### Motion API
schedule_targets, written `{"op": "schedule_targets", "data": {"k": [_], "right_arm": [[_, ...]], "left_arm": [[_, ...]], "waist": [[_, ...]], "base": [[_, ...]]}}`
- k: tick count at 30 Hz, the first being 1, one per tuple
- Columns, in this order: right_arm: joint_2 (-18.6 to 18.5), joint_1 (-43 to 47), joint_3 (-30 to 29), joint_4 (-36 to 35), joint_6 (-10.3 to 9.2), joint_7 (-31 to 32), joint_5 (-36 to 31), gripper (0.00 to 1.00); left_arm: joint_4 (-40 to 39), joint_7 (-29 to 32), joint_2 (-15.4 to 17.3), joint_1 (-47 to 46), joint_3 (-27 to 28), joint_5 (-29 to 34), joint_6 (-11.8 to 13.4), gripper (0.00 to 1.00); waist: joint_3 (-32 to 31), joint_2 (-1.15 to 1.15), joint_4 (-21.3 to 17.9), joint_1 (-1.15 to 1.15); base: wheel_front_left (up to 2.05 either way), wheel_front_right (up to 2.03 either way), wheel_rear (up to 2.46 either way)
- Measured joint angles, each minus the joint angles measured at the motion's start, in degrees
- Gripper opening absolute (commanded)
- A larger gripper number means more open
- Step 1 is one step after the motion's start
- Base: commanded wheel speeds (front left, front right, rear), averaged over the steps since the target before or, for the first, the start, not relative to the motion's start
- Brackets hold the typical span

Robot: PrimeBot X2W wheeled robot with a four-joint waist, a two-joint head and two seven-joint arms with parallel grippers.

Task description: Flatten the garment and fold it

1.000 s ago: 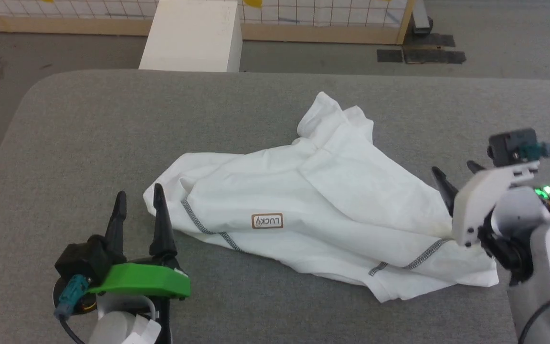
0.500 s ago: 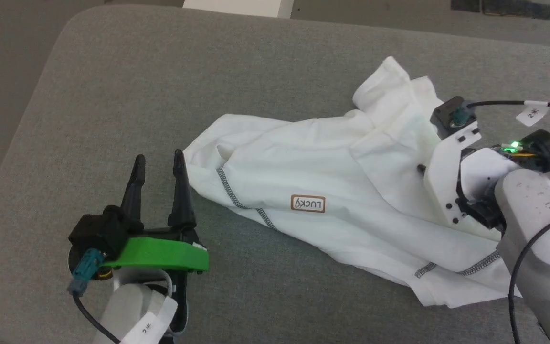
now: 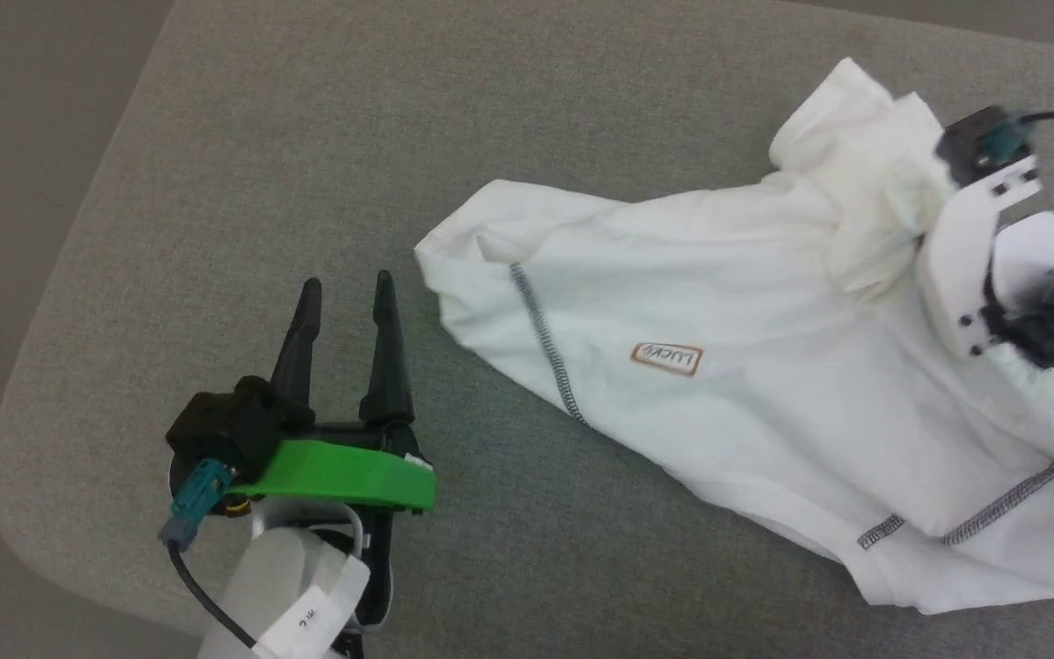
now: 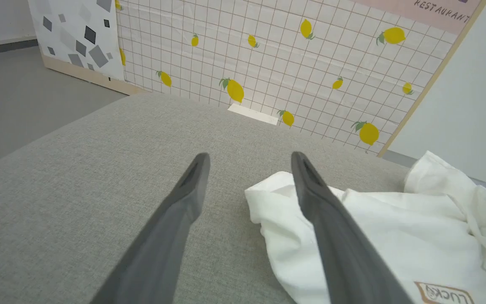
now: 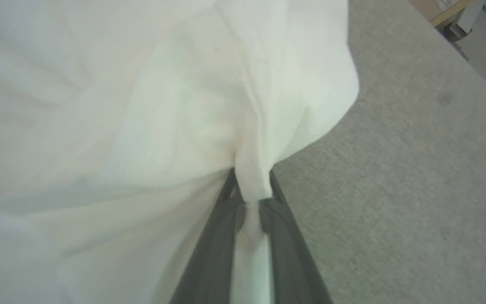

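**Item 1: your right gripper** (image 5: 251,185). It is clenched on the garment (image 5: 120,105). A twisted fold of white cloth is pinched between both fingers and spreads out from their tips. In the head view you find this grasp at the garment's far right end, where the cloth bunches up against the white wrist mount (image 3: 975,265).

**Item 2: your left gripper** (image 3: 344,288). Its fingers are parted with nothing between them, and they point up the view. The garment's left corner lies just beside its right finger. The two do not touch.

**Item 3: the garment.** It lies crumpled on the grey padded surface (image 3: 307,137), running from beside your left gripper to the right gripper's hold. A brown-edged label (image 3: 667,358) faces up at mid-body. A zigzag seam (image 3: 545,339) runs down near the left end.
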Motion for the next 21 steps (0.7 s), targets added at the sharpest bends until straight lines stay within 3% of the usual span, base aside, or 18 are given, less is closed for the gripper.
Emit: {"op": "schedule_targets", "data": {"k": [5, 6, 11, 12, 21], "right_arm": [[-2.8, -5.3, -8.1, 3.0, -0.02, -1.6, -5.2, 0.0], [-2.2, -8.9, -12.2, 3.8, -0.02, -2.8, -9.1, 0.0], [-1.2, -11.6, -14.9, 6.4, -0.02, -9.4, -14.6, 0.0], [-0.6, -11.6, -15.4, 7.3, -0.02, -9.9, -14.5, 1.0], [4.0, -8.7, -19.3, 4.4, -0.03, -20.8, -8.4, 1.0]], "left_arm": [[-0.1, 0.0, -0.1, -1.3, -1.9, -0.4, 0.0, 1.0], [0.0, 0.0, -0.1, -1.8, -2.7, -0.7, 0.0, 1.0], [0.5, 0.0, -0.1, -2.3, -3.9, -1.1, 0.4, 1.0], [0.7, 0.0, -0.1, -2.3, -3.9, -1.1, 0.5, 1.0], [3.7, 0.0, -0.1, -2.2, -3.0, -0.3, -0.5, 1.0]], "waist": [[1.4, 0.0, 1.4, 0.0], [2.5, 0.0, 2.4, 0.0], [4.5, 0.0, 4.0, 0.01], [4.5, 0.0, 4.0, 0.01], [1.5, 0.0, 2.6, 0.01]], "base": [[0.0, 0.0, 0.0], [0.0, 0.0, 0.0], [0.0, 0.0, 0.0], [0.0, 0.0, 0.0], [0.0, 0.0, 0.0]]}}
